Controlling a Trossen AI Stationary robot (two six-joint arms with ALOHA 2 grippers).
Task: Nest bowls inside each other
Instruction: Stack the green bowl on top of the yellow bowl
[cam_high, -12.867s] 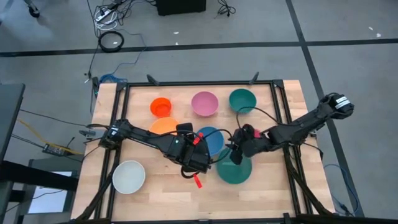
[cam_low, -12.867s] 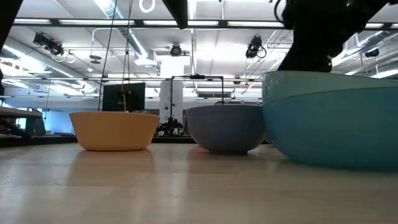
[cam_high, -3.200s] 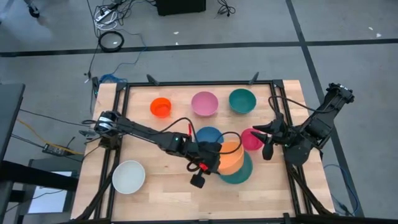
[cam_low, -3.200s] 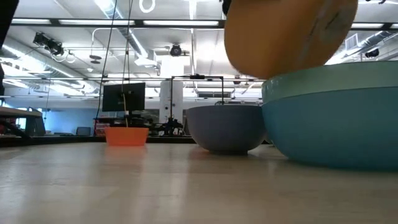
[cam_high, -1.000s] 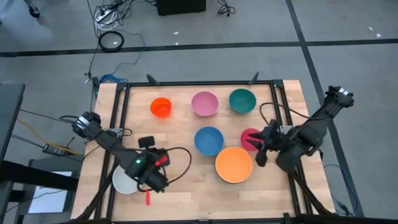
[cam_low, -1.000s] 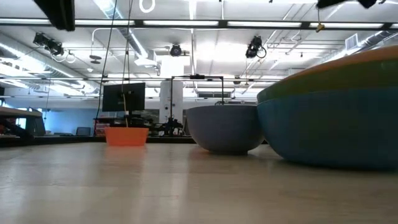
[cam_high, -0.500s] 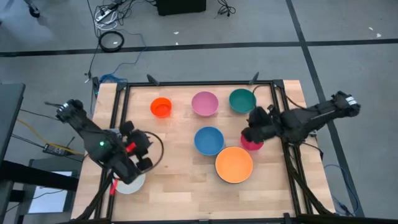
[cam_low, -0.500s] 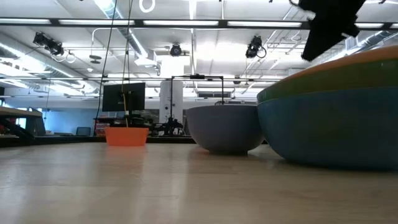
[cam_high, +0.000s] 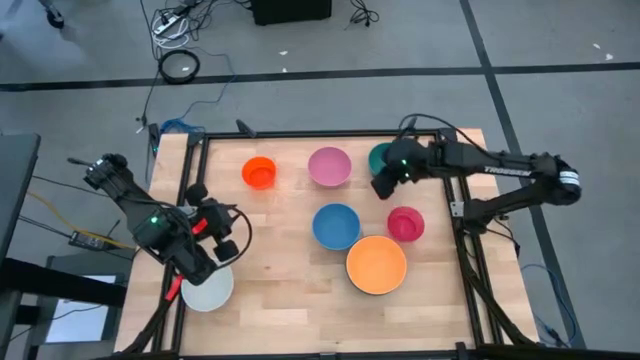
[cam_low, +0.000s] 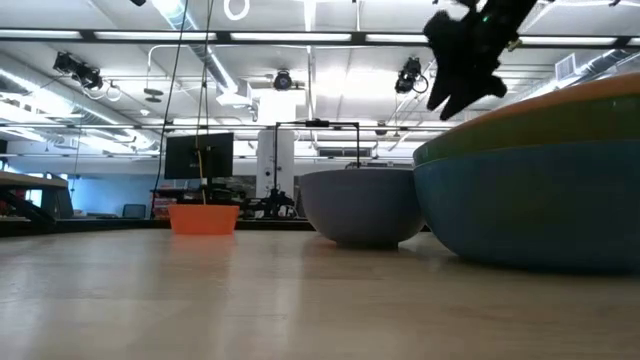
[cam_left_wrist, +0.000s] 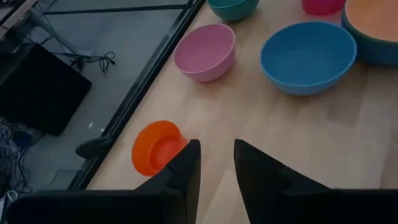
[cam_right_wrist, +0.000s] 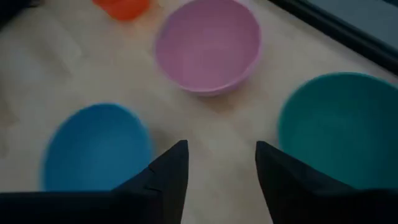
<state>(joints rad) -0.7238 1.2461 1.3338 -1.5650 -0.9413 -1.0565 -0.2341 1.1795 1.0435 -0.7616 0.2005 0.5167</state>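
Note:
An orange bowl (cam_high: 376, 264) sits nested in a stack (cam_low: 530, 190) with a green and a teal rim under it, near the table's front. A blue bowl (cam_high: 336, 226) and a small magenta bowl (cam_high: 405, 223) stand beside the stack. At the far side stand a small orange-red bowl (cam_high: 258, 172), a pink bowl (cam_high: 329, 166) and a teal bowl (cam_right_wrist: 339, 127). A white bowl (cam_high: 205, 292) is at the near left. My left gripper (cam_left_wrist: 216, 163) hovers open above the table's left side, just beyond the white bowl. My right gripper (cam_right_wrist: 221, 165) hangs open in the air beside the teal bowl.
A black frame (cam_high: 320, 134) runs along the table's far edge and down both sides. Bare wood lies between the white bowl and the blue bowl, and along the front edge. Cables lie on the floor beyond the table.
My right gripper has swung from beside the magenta bowl toward the far edge and a little left, ending next to the teal bowl. My left gripper has drawn back toward the table's left edge and risen, turning as it went. The bowls have stayed in place.

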